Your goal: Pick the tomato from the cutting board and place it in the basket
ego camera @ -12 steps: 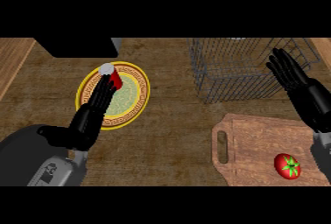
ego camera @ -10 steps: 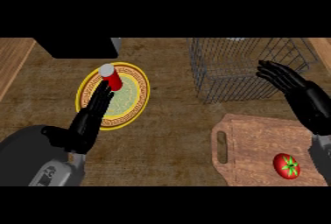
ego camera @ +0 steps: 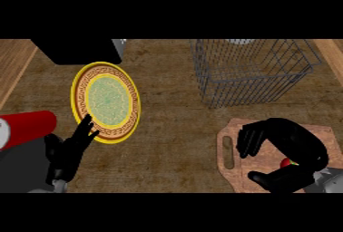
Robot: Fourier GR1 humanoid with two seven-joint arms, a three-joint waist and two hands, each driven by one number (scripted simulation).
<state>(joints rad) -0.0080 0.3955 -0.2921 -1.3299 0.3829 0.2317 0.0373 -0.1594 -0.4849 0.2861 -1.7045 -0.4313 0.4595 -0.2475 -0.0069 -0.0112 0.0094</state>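
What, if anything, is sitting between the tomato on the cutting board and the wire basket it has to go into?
Nothing visible stands between them. The red tomato, mostly hidden under the curled black right hand, lies on the brown wooden cutting board; only bare counter separates the board from the grey wire basket beyond it. The yellow-rimmed round plate sits off to the left.

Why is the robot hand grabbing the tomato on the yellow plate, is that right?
Not quite. The head view shows the right robot hand curling around the tomato on the cutting board, not the yellow plate, which lies apart at the left.
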